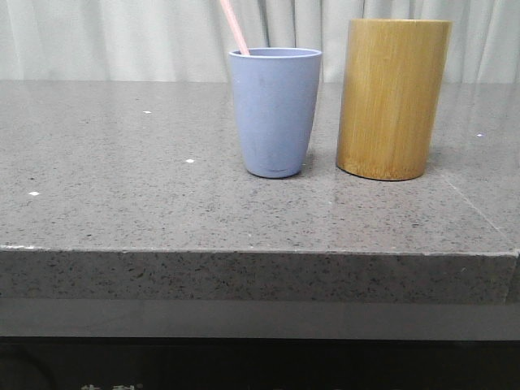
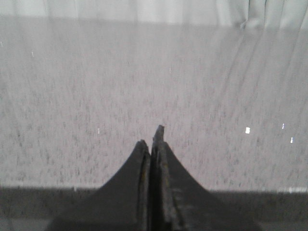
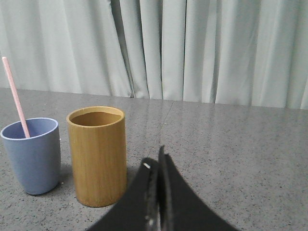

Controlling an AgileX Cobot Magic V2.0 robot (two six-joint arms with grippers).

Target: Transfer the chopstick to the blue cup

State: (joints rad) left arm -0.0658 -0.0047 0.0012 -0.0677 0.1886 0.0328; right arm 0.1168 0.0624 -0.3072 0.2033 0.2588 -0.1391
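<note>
The blue cup (image 1: 275, 111) stands upright on the grey stone table, left of the bamboo cylinder (image 1: 392, 97). One pale pink chopstick (image 1: 234, 27) stands in the cup and leans left; it also shows in the right wrist view (image 3: 15, 97), inside the blue cup (image 3: 32, 155). The bamboo cylinder (image 3: 97, 155) looks empty from this angle. My right gripper (image 3: 155, 161) is shut and empty, to the right of the cylinder. My left gripper (image 2: 151, 138) is shut and empty over bare table. Neither gripper shows in the front view.
A pale curtain (image 3: 192, 48) hangs behind the table. The table's front edge (image 1: 260, 252) runs across the front view. Small white specks (image 1: 189, 161) lie on the table left of the cup.
</note>
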